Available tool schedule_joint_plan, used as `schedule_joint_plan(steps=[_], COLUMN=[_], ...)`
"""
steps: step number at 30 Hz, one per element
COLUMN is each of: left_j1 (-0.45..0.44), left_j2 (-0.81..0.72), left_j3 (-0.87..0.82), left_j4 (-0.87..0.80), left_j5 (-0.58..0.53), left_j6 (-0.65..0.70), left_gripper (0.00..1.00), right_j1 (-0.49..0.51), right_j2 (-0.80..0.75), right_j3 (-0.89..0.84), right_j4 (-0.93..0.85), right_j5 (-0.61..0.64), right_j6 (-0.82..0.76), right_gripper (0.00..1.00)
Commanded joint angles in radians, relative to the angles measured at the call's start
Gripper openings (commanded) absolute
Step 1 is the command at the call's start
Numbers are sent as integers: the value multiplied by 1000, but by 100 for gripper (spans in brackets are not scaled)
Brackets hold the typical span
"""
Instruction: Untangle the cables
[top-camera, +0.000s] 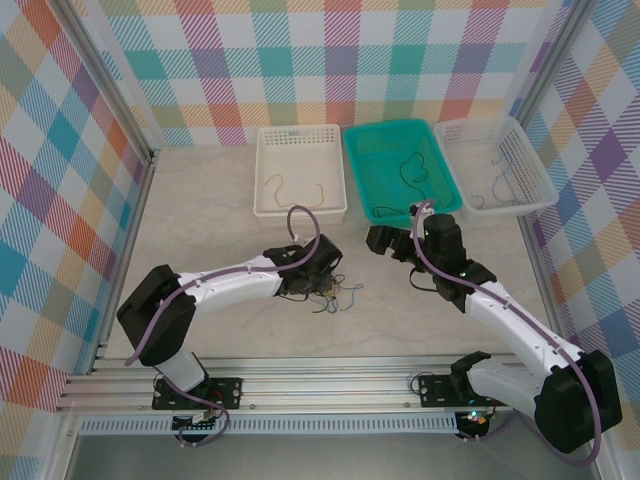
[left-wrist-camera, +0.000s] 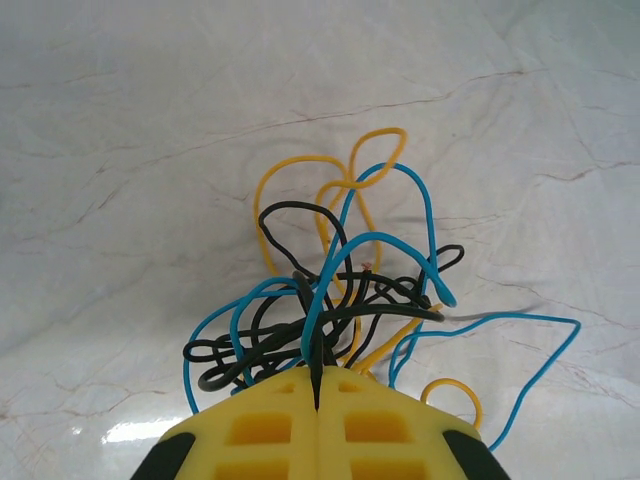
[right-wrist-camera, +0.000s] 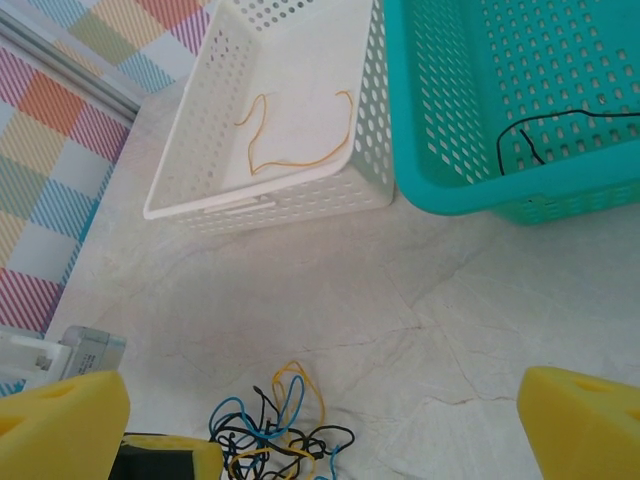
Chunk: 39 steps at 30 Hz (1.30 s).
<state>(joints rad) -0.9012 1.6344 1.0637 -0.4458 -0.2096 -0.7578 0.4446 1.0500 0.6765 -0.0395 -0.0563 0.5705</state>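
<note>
The cables (top-camera: 332, 291) lie as a tangle of yellow, black and blue strands on the marble table, right of centre. In the left wrist view the tangle (left-wrist-camera: 345, 290) spreads just ahead of my yellow fingers. My left gripper (left-wrist-camera: 318, 388) is shut, with a black strand pinched in the seam between the pads and a blue strand running beside it. From above, the left gripper (top-camera: 318, 276) sits on the tangle's left side. My right gripper (top-camera: 386, 241) hovers open, up and to the right of the tangle. Its wrist view has the gripper (right-wrist-camera: 325, 400) wide open above the tangle (right-wrist-camera: 275, 435).
Three baskets stand along the back. The left white basket (top-camera: 300, 213) holds a yellow cable (top-camera: 295, 188). The teal basket (top-camera: 352, 170) holds a black cable (top-camera: 415, 165). The right white basket (top-camera: 540, 170) holds a thin blue cable (top-camera: 498, 182). Metal frame rails border both sides.
</note>
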Motion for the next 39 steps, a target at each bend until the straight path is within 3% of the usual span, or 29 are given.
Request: schedule_joint_plan(steps=[1, 12, 21, 25, 30, 35, 39], left_j1=[-15, -5, 75, 105, 127, 133, 142], left_j2=[-8, -57, -64, -76, -77, -77, -85], left_j3=[47, 42, -6, -65, -106, -115, -137], left_j4=[44, 201, 403, 515, 606, 619, 634], left_j5=[22, 176, 517, 565, 628, 637, 633], left_j6=[122, 310, 339, 311, 284, 275, 262], left_gripper=[0, 0, 0, 0, 0, 0, 0], right_j1=[3, 2, 2, 2, 2, 2, 2], right_j2=[-2, 47, 29, 21, 25, 59, 65], right_j3=[6, 1, -83, -97, -156, -156, -178], right_j4=[-80, -94, -16, -56, 89, 98, 124], right_j5=[71, -9, -112, -213, -406, -373, -392], right_j6=[54, 31, 57, 49, 55, 57, -12], right_gripper=[100, 100, 100, 100, 100, 94, 81])
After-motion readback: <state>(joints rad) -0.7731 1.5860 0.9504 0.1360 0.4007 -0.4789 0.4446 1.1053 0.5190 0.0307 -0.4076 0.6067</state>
